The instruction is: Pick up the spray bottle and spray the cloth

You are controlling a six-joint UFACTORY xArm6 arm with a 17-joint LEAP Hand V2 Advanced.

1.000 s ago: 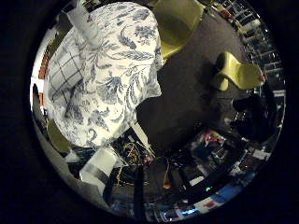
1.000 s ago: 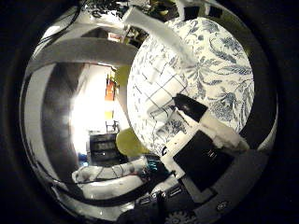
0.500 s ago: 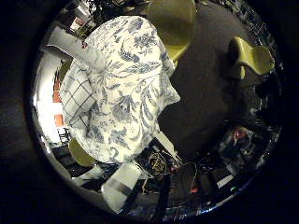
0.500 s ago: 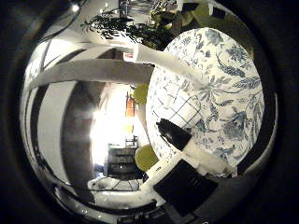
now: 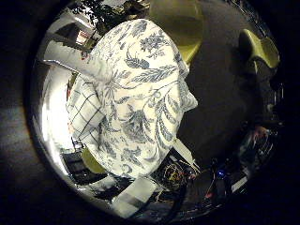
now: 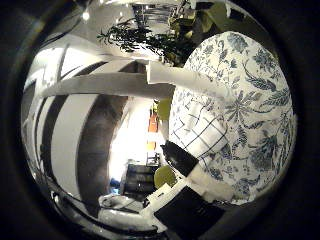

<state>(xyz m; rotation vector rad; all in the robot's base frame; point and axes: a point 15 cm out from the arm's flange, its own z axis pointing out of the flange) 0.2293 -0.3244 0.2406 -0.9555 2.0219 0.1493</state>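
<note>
Well above the round tabletop, the hand looks down from some way off, far enough that almost the whole top fits into both palm views. A tablecloth printed with blue-grey leaves and flowers on white covers the top and hangs over its rim in soft folds.

The cloth, white with a thin dark check, lies flat on the tablecloth close to one edge of the tabletop. It sits on the side towards the bright part of the room, with nothing resting on it.

The long white spray bottle reaches straight across the view. It stands on the tabletop near the checked cloth. A finger, white with a black end, stretches out from the dark body of the hand in a loose way. The fingers look straight and spread, and nothing shows between them or against the palm.

Around the tabletop lies a dark floor. One yellow-green chair is drawn up just beside the tabletop's far rim, and another stands well apart on the floor. A leafy plant stands beyond the tabletop, on the side where the white spray bottle stands
</note>
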